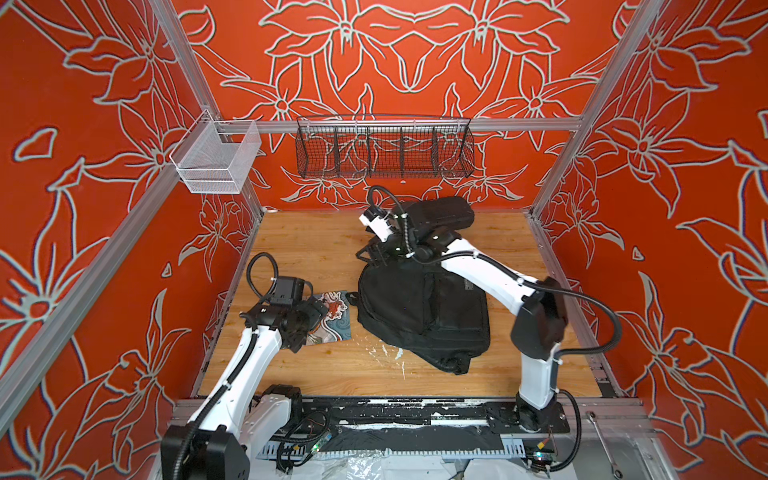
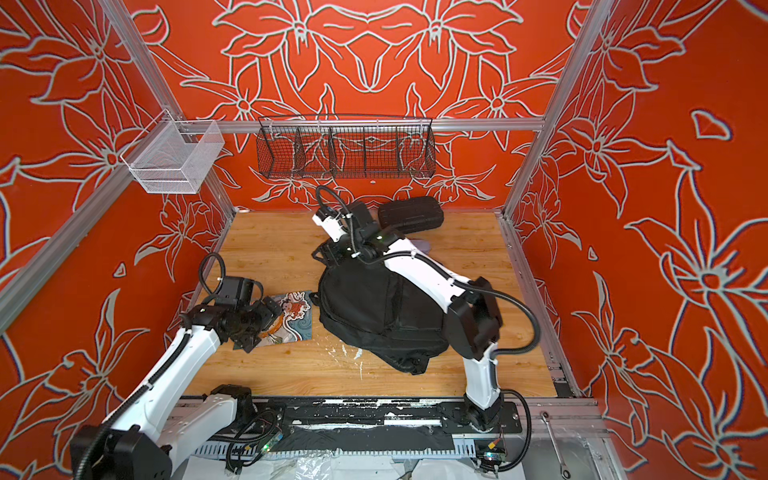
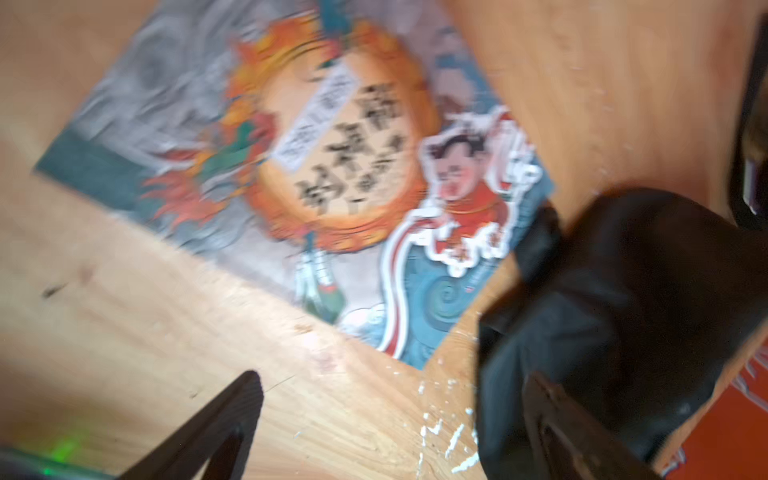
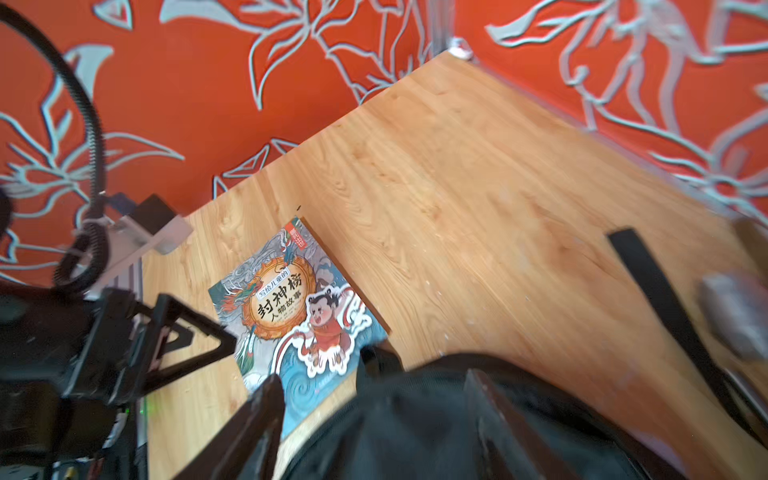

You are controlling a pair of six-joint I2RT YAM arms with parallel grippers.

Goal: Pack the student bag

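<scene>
- Student bag [image 1: 419, 307] fabric is seen directly beneath the right pincer [image 4: 372, 378], whose jaws are spread apart with nothing clamped between them; whether its fingers touch the fabric cannot be told.
- In both top views this pincer is placed at the bag's upper end, near the middle of the frame.
- The bag is laid flat on the wooden surface [image 1: 311, 245], from the centre toward the centre-right of the top views.
- The left pincer [image 3: 395, 376] is spread wide open above the picture book, gripping nothing, at the left-centre of the top views.
- A picture book [image 4: 291, 307] is laid flat just left of the bag, with one corner just beside the bag's black loop; in the top views it is partly covered by the left pincer.
- A ribbed black case [image 2: 409, 214] is set at the surface's back edge, above the bag in the frame.
- A black wire basket [image 1: 384, 149] and a white mesh basket [image 1: 216, 162] are hung on the rail behind.
</scene>
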